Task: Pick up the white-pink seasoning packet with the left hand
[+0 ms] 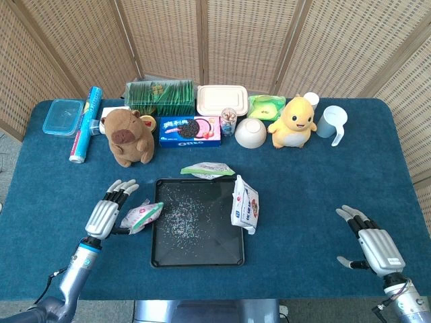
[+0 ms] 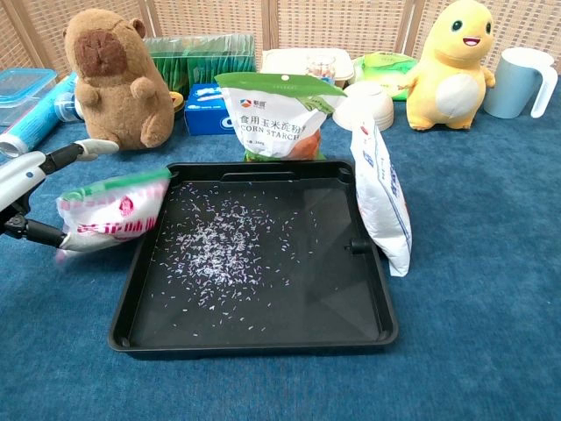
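Observation:
The white-pink seasoning packet (image 1: 141,214) (image 2: 110,217) with a green top edge lies tilted against the left rim of the black tray (image 1: 199,262) (image 2: 254,338). It looks blurred in the chest view. My left hand (image 1: 106,214) (image 2: 26,180) is just left of the packet, with its fingers stretched out and apart above it. The thumb sits by the packet's left end, but the hand is not closed around it. My right hand (image 1: 374,242) hovers open over the table's front right, far from the packet, and shows only in the head view.
Scattered grains cover the tray floor. A corn starch bag (image 1: 205,169) (image 2: 279,114) stands at the tray's back edge, and a white-blue bag (image 1: 244,204) (image 2: 383,197) leans on its right rim. A capybara plush (image 1: 128,136), Oreo box (image 1: 190,130), bowl (image 1: 250,132) and yellow toy (image 1: 295,121) line the back.

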Robot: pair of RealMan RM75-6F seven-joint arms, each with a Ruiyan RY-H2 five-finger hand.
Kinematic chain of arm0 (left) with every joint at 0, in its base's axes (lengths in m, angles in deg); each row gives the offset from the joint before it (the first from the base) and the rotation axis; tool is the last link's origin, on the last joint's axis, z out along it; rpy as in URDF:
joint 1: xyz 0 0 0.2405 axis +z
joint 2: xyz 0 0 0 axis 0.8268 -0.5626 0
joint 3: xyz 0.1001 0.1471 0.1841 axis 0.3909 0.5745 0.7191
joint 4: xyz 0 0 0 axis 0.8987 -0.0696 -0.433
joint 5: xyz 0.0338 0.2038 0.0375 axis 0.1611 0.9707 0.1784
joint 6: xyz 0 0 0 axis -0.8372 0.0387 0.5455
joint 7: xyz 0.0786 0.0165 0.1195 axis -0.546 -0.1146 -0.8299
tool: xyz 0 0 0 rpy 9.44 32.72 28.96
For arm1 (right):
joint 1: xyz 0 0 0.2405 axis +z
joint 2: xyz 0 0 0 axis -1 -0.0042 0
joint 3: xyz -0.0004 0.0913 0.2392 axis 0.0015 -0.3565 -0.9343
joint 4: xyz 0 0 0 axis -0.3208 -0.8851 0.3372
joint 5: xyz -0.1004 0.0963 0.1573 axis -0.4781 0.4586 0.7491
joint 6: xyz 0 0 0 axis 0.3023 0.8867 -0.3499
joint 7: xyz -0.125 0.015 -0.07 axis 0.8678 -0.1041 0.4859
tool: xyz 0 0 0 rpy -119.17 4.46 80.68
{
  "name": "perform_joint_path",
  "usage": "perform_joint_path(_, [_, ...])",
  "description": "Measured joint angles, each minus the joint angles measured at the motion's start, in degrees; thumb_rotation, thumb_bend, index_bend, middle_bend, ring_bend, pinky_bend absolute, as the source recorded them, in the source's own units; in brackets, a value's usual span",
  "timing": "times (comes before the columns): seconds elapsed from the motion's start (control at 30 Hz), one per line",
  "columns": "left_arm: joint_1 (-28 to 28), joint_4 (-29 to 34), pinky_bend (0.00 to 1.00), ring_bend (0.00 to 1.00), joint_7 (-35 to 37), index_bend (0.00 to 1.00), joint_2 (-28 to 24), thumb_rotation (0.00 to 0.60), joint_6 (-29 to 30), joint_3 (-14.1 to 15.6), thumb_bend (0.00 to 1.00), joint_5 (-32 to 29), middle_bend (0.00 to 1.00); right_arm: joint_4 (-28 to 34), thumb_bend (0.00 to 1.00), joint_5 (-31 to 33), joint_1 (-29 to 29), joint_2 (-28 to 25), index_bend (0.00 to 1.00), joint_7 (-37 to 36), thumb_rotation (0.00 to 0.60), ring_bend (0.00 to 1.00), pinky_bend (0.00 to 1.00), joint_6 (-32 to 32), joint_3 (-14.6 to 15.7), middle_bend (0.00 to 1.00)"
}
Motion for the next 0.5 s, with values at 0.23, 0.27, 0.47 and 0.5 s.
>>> perform_joint_path(0.23, [1.5, 3.7, 0.02, 0.0, -0.6, 0.0, -4.2, 0.443, 3.1, 1.1, 0.0, 1.8, 0.0, 0.2, 0.01, 0.0, -0.1, -0.4, 0.06, -0.3, 0.6, 0.08, 0.14, 0.4, -0.1, 0.06])
perform_joint_path(0.27, [1.6, 4.4, 0.02, 0.0, -1.3, 0.0, -5.2, 0.443, 3.1, 1.4, 0.0, 2.0, 0.0, 0.3, 0.01, -0.1, -0.1, -0.4, 0.06, -0.3, 0.6, 0.08, 0.14, 0.4, 0.0, 0.06])
perform_joint_path(0.47, [3.0, 10.0, 0.02, 0.0, -10.6, 0.0, -12.3, 0.451, 2.1, 3.1, 0.0, 1.6, 0.0, 0.7, 0.01, -0.3, -0.5, -1.1, 0.06, -1.0, 0.6, 0.08, 0.14, 1.2, 0.0, 0.06])
perform_joint_path(0.5, [3.6, 11.5, 0.02, 0.0, -12.9, 0.0, -13.9, 0.452, 2.5, 3.2, 0.0, 1.3, 0.0, 0.8, 0.01, -0.3, -0.6, -1.3, 0.06, -1.2, 0.6, 0.08, 0.14, 1.5, -0.1, 0.06])
